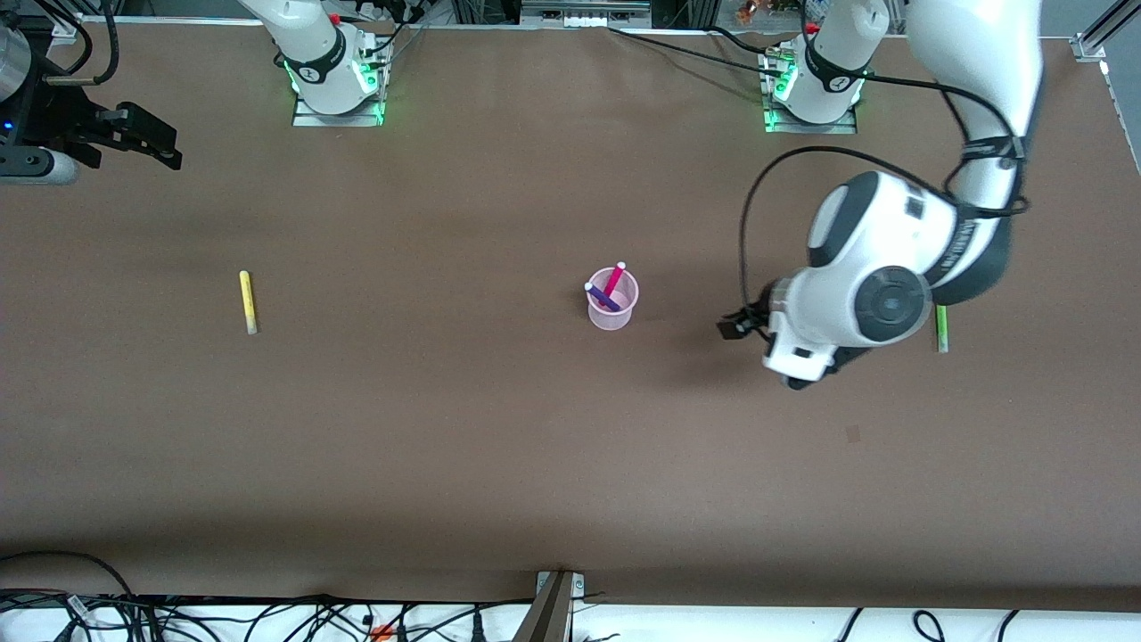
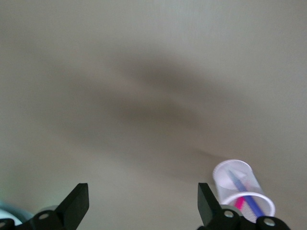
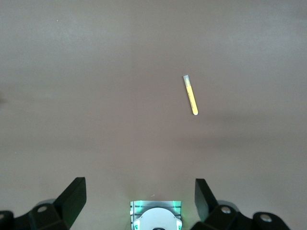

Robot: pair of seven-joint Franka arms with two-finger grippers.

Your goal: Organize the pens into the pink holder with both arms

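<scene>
The pink holder (image 1: pixel 613 306) stands mid-table with the magenta pen (image 1: pixel 615 277) and the purple pen (image 1: pixel 601 295) in it. It also shows in the left wrist view (image 2: pixel 242 178). The yellow pen (image 1: pixel 248 301) lies flat toward the right arm's end, and shows in the right wrist view (image 3: pixel 191 95). The green pen (image 1: pixel 940 328) lies toward the left arm's end, partly hidden under the left arm. My left gripper (image 2: pixel 143 196) is open and empty above bare table between the holder and the green pen. My right gripper (image 1: pixel 174 147) is open and empty, raised near the table's corner (image 3: pixel 140 191).
The brown table (image 1: pixel 499 464) holds only the pens and holder. The arm bases (image 1: pixel 337 85) (image 1: pixel 809 94) stand along the table's edge farthest from the front camera. Cables hang along the edge nearest the front camera.
</scene>
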